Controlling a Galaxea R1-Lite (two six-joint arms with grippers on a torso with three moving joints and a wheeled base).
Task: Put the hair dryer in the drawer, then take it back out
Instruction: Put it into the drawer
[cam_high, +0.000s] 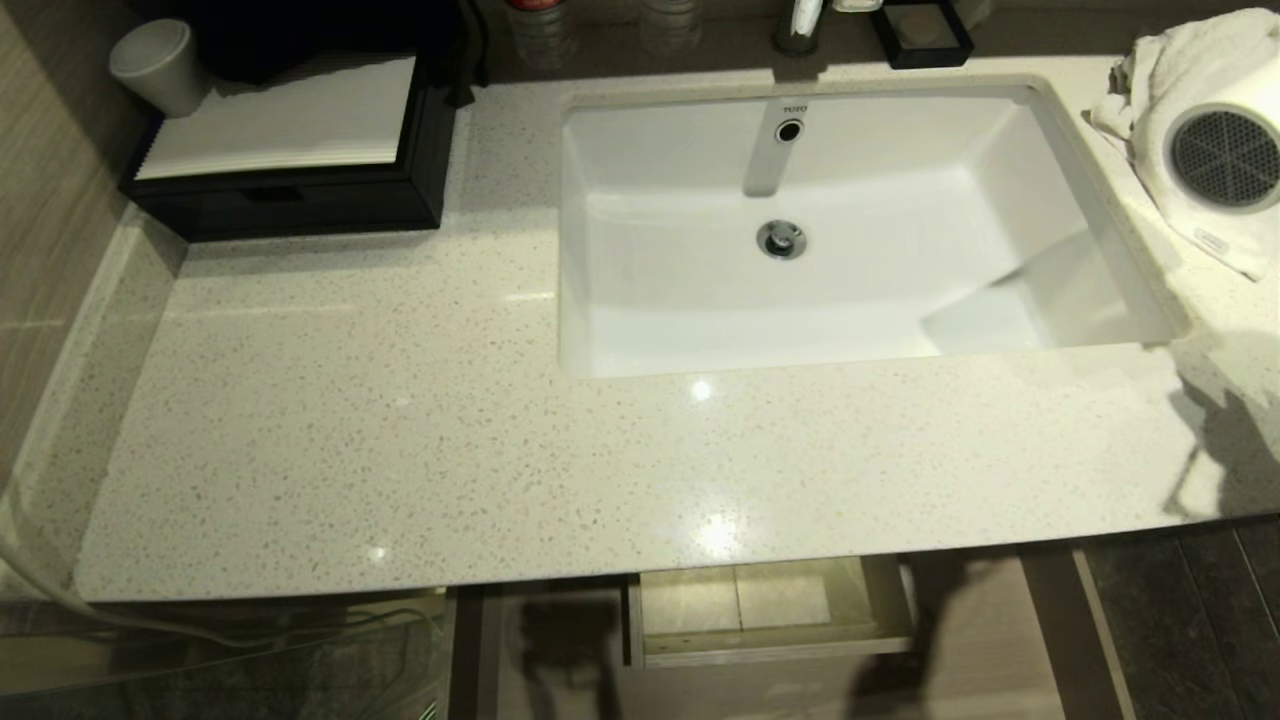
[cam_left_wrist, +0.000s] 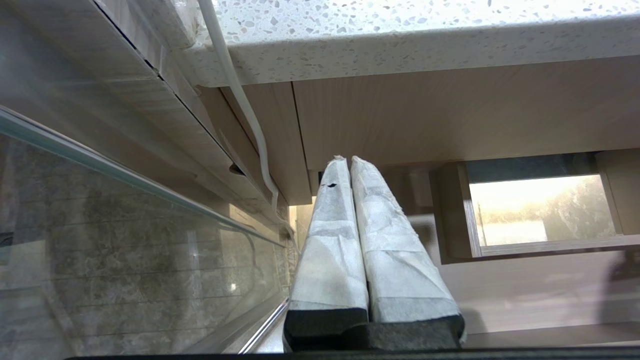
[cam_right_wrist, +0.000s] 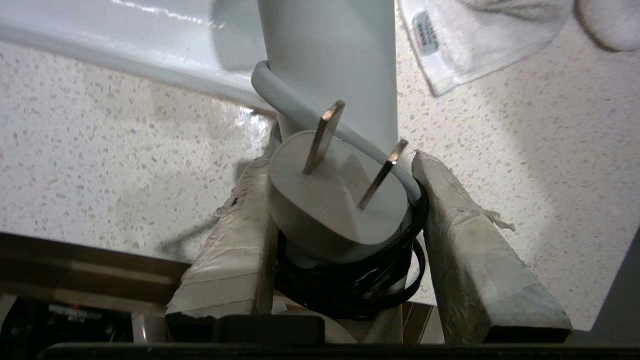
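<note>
The hair dryer (cam_high: 1222, 160) hangs above the right end of the counter (cam_high: 400, 420), grille showing, in front of a white towel (cam_high: 1190, 70). Its handle runs straight out from between the right gripper (cam_right_wrist: 345, 195) fingers, which are clamped on the handle and bundled cord — plug (cam_right_wrist: 335, 195) facing back. The drawer (cam_high: 770, 610) stands open below the counter's front edge, probably down and leftward of the dryer. The left gripper (cam_left_wrist: 348, 165) — fingers together, empty — is parked in front of the counter.

A bathroom, hotel-like: a speckled stone bench (cam_high: 400, 420) holds an undermount white basin (cam_high: 820, 230) with a drain, a tissue box (cam_high: 290, 150) and cup (cam_high: 160, 65); a folded white towel (cam_right_wrist: 465, 40) lies just beyond the right claw (cam_right_wrist: 345, 200).
</note>
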